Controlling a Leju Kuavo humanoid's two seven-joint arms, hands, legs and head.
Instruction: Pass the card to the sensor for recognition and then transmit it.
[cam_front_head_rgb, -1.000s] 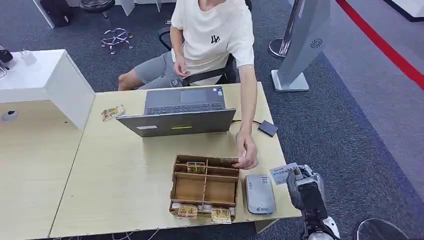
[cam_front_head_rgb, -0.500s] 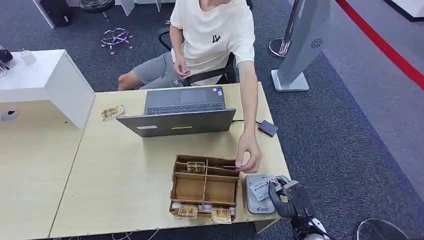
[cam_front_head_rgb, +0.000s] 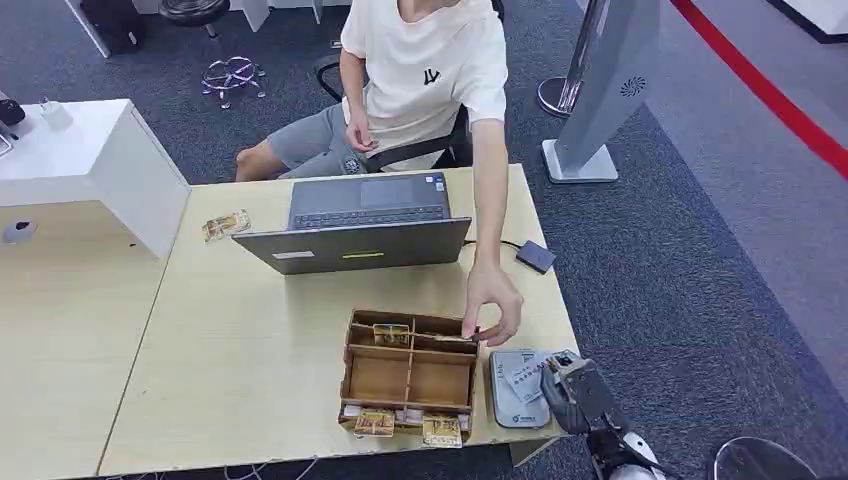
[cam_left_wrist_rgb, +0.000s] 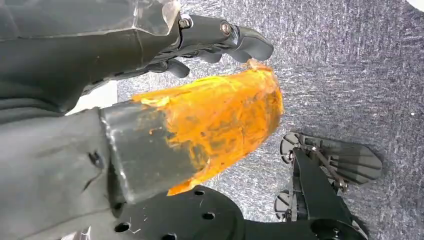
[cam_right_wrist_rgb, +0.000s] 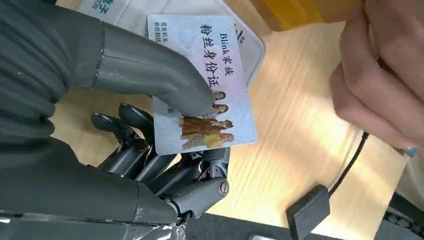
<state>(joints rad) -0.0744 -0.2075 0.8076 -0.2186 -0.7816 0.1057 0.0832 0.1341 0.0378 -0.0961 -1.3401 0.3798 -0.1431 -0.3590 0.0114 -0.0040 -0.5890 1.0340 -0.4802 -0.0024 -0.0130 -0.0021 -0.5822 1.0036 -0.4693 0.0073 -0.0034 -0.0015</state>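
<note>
Card (cam_right_wrist_rgb: 202, 85) now over sensor (cam_front_head_rgb: 515, 390), pinched in R hand (cam_right_wrist_rgb: 150, 145), thumb on top.

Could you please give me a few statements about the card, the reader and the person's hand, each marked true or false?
1. The right hand holds the card with its thumb on the printed face. True.
2. The card lies in the wooden organizer. False: it is held over the grey card reader.
3. The person's hand reaches to the organizer's back corner. True.
4. The laptop is closed flat. False: it stands open, its keyboard toward the person.
5. The left hand holds a second card. False: it holds nothing.
</note>
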